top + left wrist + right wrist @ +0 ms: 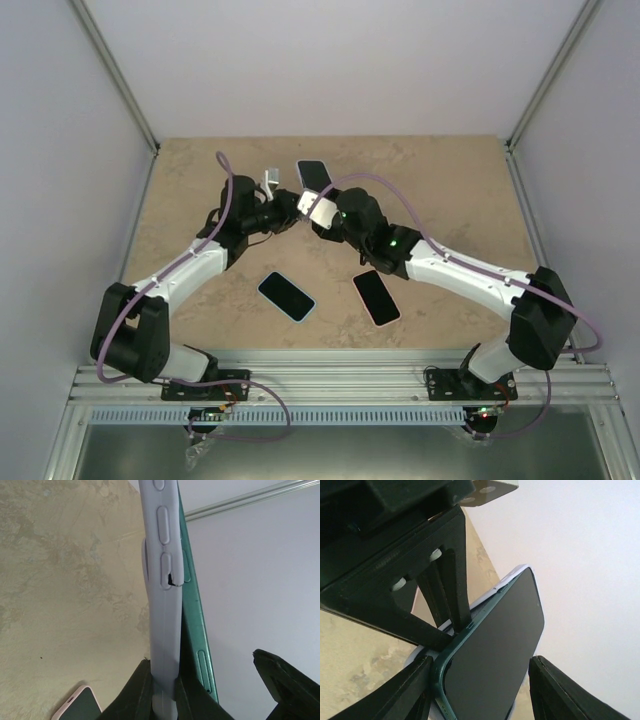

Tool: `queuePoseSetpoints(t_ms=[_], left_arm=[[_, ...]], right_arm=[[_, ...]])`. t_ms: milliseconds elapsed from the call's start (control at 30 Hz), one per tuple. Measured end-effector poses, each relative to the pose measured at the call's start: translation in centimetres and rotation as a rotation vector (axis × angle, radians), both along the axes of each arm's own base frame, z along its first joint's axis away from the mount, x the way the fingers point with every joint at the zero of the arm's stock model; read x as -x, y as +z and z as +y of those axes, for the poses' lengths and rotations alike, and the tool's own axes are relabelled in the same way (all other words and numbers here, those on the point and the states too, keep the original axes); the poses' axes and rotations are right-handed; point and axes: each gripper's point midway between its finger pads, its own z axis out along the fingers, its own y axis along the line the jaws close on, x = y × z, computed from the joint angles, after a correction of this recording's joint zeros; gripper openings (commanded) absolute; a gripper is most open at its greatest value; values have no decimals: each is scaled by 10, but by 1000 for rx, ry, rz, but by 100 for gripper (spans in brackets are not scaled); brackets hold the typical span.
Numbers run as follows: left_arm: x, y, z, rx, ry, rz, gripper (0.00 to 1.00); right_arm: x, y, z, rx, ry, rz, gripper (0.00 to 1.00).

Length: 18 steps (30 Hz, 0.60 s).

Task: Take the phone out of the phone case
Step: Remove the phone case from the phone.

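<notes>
1 phone (pixel 194 630) edge outside case (pixel 162 630)

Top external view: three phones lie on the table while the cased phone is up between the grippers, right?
Two, not three: the top external view shows a light-cased phone and a black phone on the table. The cased phone is up between left gripper and right gripper.

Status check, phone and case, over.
Left gripper clamped on case. Right gripper open astride phone. Phone partly out of case. Two spare phones on table, clear.
</notes>
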Motion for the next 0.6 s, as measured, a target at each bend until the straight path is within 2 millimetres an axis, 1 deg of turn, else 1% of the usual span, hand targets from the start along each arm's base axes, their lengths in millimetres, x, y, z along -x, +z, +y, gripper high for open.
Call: queuePoseSetpoints(t_ms=[100,233,500,600], left_arm=[[0,-2,1,6,5,10,0],[1,-4,1,10,7,17,0],[1,-1,0,31,6,14,0],[0,2,-1,39,4,4,0]], right_arm=[[0,-3,1,12,8,-45,50],[0,-6,1,38,25,-108,41],[2,-10,-1,97,38,-248,24],[2,-8,-2,114,40,-293,22]])
